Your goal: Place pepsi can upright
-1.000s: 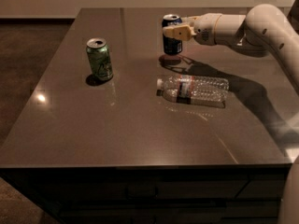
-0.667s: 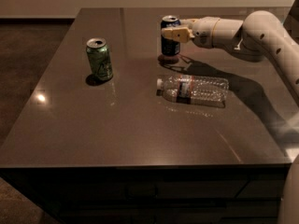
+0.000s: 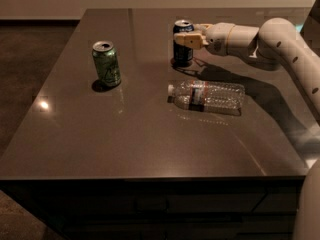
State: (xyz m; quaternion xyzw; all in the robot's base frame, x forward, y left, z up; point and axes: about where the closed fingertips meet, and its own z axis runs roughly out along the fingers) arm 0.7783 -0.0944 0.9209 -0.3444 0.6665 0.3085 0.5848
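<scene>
The pepsi can (image 3: 182,50) is dark blue with a silver top and stands upright at the far middle of the dark table (image 3: 125,139). Its base is at the table top, with its shadow right under it. My gripper (image 3: 187,35) reaches in from the right and is opening around the can's upper part. One finger (image 3: 189,39) lies across the can's front. The other finger is mostly hidden behind the can.
A green can (image 3: 106,63) stands upright at the left. A clear plastic bottle (image 3: 207,96) lies on its side just in front of the pepsi can. My white arm (image 3: 280,44) spans the table's right side.
The gripper and the pepsi can have moved slightly down and to the left, bringing the can's base to the table top. The green can and bottle have not moved.
</scene>
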